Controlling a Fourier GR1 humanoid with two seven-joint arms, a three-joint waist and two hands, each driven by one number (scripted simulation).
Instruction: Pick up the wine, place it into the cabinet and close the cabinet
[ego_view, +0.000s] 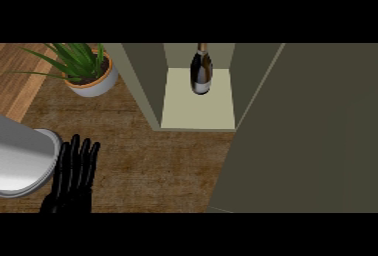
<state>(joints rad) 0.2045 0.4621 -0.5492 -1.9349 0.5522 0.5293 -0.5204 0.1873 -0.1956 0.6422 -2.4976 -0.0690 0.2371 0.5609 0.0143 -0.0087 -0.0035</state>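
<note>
The left hand (74, 172) showed at the lower left of the view, its black fingers (83, 152) straight and slightly apart, pointing away from the robot and closed on nothing; its wrist end was cut off at the view's lower edge, and whether the fingers touched the countertop (162, 160) or hung just above it could not be told. Just beside the hand, on its left, a separate object (22, 160) filled the corner as a pale rounded bulk, its far side running out of the view. The right hand did not show anywhere. Beyond the fingers the brown, mottled countertop stretched to the cabinet (144, 85), whose opening faced the robot near the counter's back edge. The wine bottle (201, 72) stood inside on the cabinet's pale floor, well apart from the hand, dark with a lighter neck; its top was cut off at the view's upper edge, and a pale label showed on its lower body. The cabinet door (303, 130) stood open, a broad olive-grey panel covering the whole right side of the view and hiding the countertop beneath it. Toward the counter's back left corner a potted plant (85, 67) sat close to the cabinet's left wall, its green leaves cropped at the top, with a strip of lighter wood (18, 80) on its left.
</note>
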